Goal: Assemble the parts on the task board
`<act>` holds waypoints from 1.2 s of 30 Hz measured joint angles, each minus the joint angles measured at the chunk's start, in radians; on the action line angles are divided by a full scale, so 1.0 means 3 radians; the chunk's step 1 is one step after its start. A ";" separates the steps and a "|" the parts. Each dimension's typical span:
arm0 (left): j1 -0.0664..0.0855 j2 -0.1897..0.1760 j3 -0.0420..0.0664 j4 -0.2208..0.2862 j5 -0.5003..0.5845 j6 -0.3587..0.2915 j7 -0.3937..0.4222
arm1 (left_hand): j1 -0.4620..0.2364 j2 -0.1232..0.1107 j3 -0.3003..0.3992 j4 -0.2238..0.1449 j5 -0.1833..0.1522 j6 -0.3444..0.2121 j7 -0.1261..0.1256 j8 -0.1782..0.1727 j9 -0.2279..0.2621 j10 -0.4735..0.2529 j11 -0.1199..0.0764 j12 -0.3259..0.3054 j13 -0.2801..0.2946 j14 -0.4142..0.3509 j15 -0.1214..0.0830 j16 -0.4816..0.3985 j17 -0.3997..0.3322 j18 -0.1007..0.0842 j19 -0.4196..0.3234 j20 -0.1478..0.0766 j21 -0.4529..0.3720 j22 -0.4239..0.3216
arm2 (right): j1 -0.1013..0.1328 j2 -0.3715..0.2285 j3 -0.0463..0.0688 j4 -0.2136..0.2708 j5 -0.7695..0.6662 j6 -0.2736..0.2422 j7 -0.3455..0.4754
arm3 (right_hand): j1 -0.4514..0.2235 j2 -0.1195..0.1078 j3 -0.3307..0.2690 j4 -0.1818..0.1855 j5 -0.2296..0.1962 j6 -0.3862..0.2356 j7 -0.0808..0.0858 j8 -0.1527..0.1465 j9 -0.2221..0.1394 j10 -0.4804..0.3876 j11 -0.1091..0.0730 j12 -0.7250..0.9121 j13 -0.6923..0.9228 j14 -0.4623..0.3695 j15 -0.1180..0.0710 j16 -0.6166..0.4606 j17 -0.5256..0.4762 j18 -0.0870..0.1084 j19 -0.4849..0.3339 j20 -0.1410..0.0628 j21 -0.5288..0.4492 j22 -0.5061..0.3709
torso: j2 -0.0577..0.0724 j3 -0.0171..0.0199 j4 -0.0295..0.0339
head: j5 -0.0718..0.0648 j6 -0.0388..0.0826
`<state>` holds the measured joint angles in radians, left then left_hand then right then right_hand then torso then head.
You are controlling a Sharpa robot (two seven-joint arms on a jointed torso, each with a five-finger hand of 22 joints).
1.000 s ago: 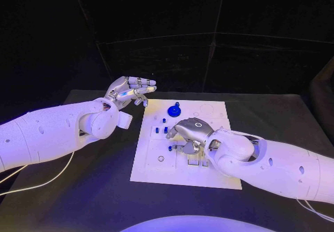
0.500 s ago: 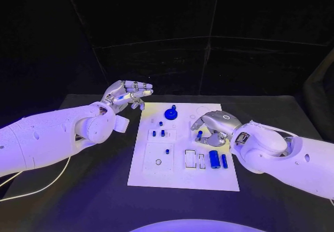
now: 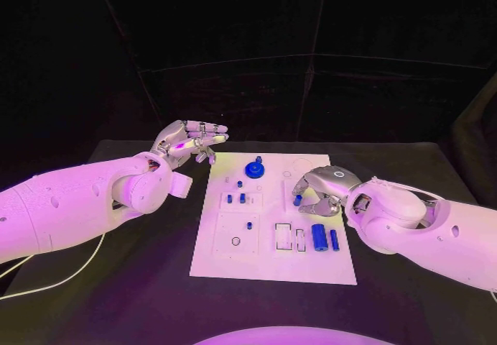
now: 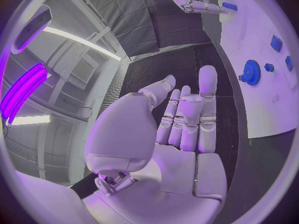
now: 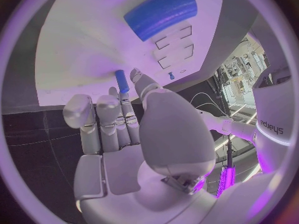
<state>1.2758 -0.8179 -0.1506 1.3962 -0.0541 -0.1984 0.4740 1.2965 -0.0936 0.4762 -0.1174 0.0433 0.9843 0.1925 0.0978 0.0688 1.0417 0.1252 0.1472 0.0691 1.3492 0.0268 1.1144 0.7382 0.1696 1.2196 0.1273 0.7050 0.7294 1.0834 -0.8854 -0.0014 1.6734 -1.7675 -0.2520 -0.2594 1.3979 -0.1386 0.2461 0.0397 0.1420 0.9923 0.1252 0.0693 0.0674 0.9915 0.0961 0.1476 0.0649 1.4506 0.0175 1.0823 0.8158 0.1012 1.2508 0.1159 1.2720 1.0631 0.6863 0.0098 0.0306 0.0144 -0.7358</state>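
The white task board (image 3: 233, 255) lies in the middle of the black table. My right hand (image 3: 316, 188) hovers over its right side and reaches for a small blue peg (image 3: 297, 199) with thumb and fingers still apart; the right wrist view shows this peg (image 5: 122, 80) at the fingertips, standing on the board (image 5: 81, 50). My left hand (image 3: 192, 140) is raised beyond the board's far left corner, its palm (image 4: 181, 149) bare and its fingers apart. A blue gear (image 3: 255, 169) stands at the board's far end, also seen in the left wrist view (image 4: 251, 72).
Two blue cylinders (image 3: 319, 237) (image 3: 333, 239) lie side by side on the board's right near part; the thick one (image 5: 161, 12) is close to my right hand. Several small blue pieces (image 3: 243, 198) stand in the board's left-middle. A white cable (image 3: 62, 277) trails at the left.
My right hand has moved from the board's middle to its right side, uncovering the two cylinders. The left hand has hardly moved. The camera shifted a little.
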 measured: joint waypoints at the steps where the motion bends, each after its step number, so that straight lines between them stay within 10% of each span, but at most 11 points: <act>1: 0.0000 0.0000 0.0000 -0.0001 0.0000 0.0001 0.0000 | 0.0000 0.0000 0.0000 0.0000 0.0000 0.0000 0.0000 0.0000 0.0000 0.0000 0.0000 0.0000 0.0000 0.0000 0.0000 0.0000 0.0000 0.0000 0.0000 0.0000 0.0000 0.0000 | 0.0000 0.0008 0.0000 -0.0009 -0.0004 0.0018 -0.0008 | 0.0009 0.0009 0.0000 0.0000 0.0000 0.0000 0.0000 0.0000 0.0000 0.0009 -0.0006 0.0012 0.0000 0.0000 0.0000 0.0000 -0.0004 0.0000 0.0000 0.0000 0.0000 0.0000 | 0.0001 0.0000 0.0000 | 0.0000 -0.0001; 15: 0.0000 0.0000 0.0000 -0.0009 0.0000 0.0008 -0.0007 | 0.0000 0.0000 0.0000 0.0000 0.0000 0.0000 0.0000 0.0000 0.0000 0.0000 0.0000 0.0000 0.0000 0.0000 0.0000 0.0000 -0.0004 0.0000 0.0000 0.0000 0.0000 0.0000 | 0.0001 0.0077 0.0000 -0.0060 -0.0027 0.0126 -0.0031 | 0.0108 0.0187 0.0290 0.0024 -0.0258 0.0198 0.0023 0.0001 0.0008 0.0425 -0.0066 0.0110 -0.0004 0.0058 -0.0061 0.0245 0.0320 0.0000 0.0235 -0.0041 0.0192 0.0332 | 0.0000 0.0002 0.0000 | 0.0000 -0.0008; 36: 0.0000 -0.0002 -0.0001 -0.0027 0.0000 0.0013 -0.0029 | 0.0000 0.0000 0.0000 0.0000 0.0000 0.0000 0.0000 0.0000 0.0001 0.0000 0.0000 0.0000 0.0000 0.0000 0.0000 0.0000 -0.0004 0.0000 0.0000 0.0000 0.0000 -0.0002 | -0.0003 -0.0017 0.0026 0.0069 0.0014 -0.0031 -0.0021 | 0.0149 0.0245 0.0752 -0.0095 -0.0320 0.0466 0.0003 0.0080 0.0026 0.0787 -0.0129 -0.0011 0.0009 0.0054 -0.0113 0.0438 0.0524 -0.0055 0.0364 -0.0101 0.0356 0.0595 | -0.0005 0.0002 -0.0003 | -0.0006 -0.0020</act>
<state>1.2758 -0.8186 -0.1508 1.3881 -0.0540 -0.1946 0.4652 1.2965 -0.0936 0.4762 -0.1174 0.0433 0.9843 0.1925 0.0977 0.0691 1.0417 0.1252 0.1471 0.0691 1.3492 0.0268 1.1144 0.7370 0.1696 1.2196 0.1273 0.7050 0.7289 1.0827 -0.8904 0.0064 1.6943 -1.7633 -0.2614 -0.2657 1.4425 -0.0652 0.4719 0.0113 0.0459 1.1322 0.1261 0.0932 0.0752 1.2275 0.0573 0.1444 0.0675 1.4667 -0.0166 1.2136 0.9730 0.0846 1.3601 0.0855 1.3788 1.2417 0.6847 0.0104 0.0298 0.0125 -0.7419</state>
